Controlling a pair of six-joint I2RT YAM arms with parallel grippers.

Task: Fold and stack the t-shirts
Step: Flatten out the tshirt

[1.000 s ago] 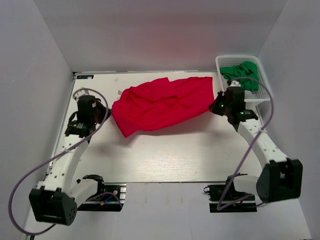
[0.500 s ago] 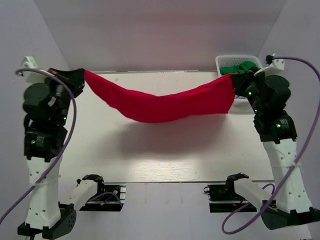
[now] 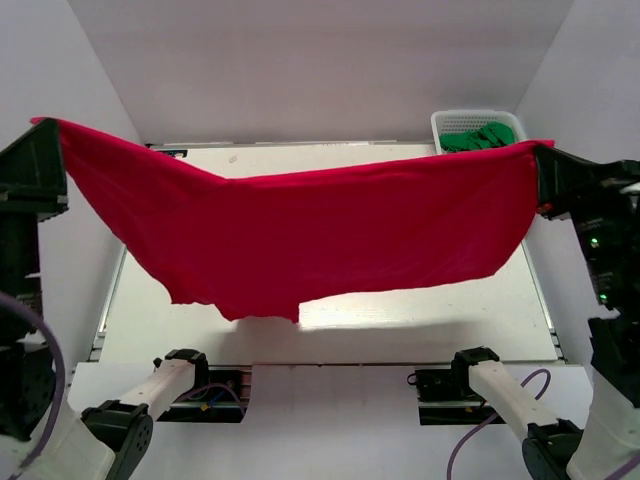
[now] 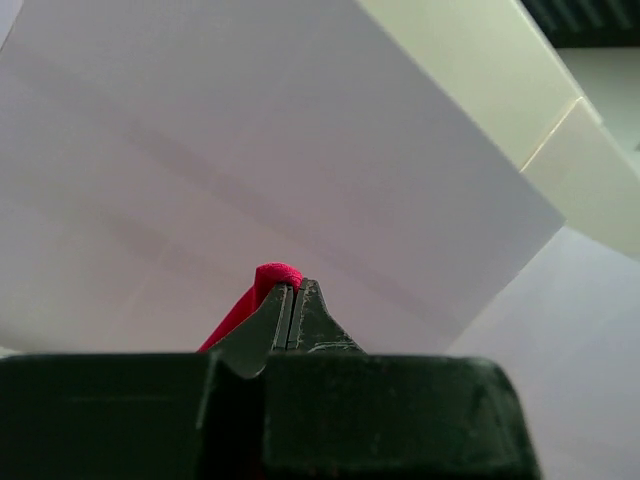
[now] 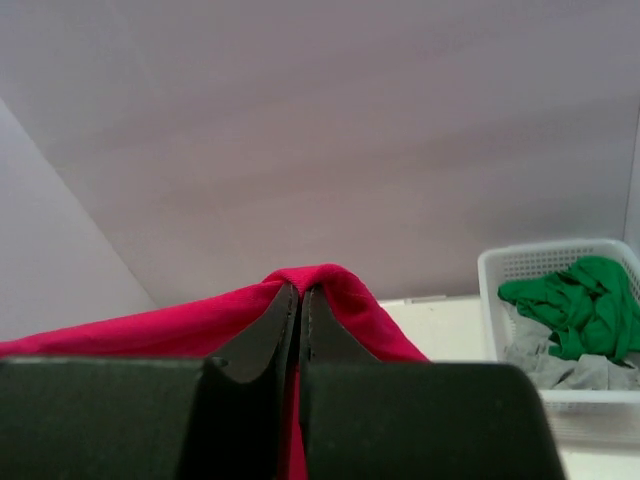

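Observation:
A bright red t-shirt (image 3: 300, 235) hangs stretched wide in the air above the table, held at its two upper corners. My left gripper (image 3: 45, 135) is shut on its left corner high at the far left; the left wrist view shows red fabric (image 4: 272, 280) pinched at the closed gripper tips (image 4: 293, 292). My right gripper (image 3: 540, 155) is shut on the right corner high at the right; the right wrist view shows red fabric (image 5: 345, 300) draped over the closed gripper tips (image 5: 299, 292). The shirt's lower hem sags towards the table's near edge.
A white lattice basket (image 3: 452, 122) with green clothing (image 3: 485, 138) stands at the table's back right; it also shows in the right wrist view (image 5: 500, 275) with green (image 5: 580, 305) and grey cloth. The white table (image 3: 420, 310) lies below, walls on three sides.
Both arms have risen and spread apart, lifting the red t-shirt from a bunched heap on the table into a wide hanging sheet.

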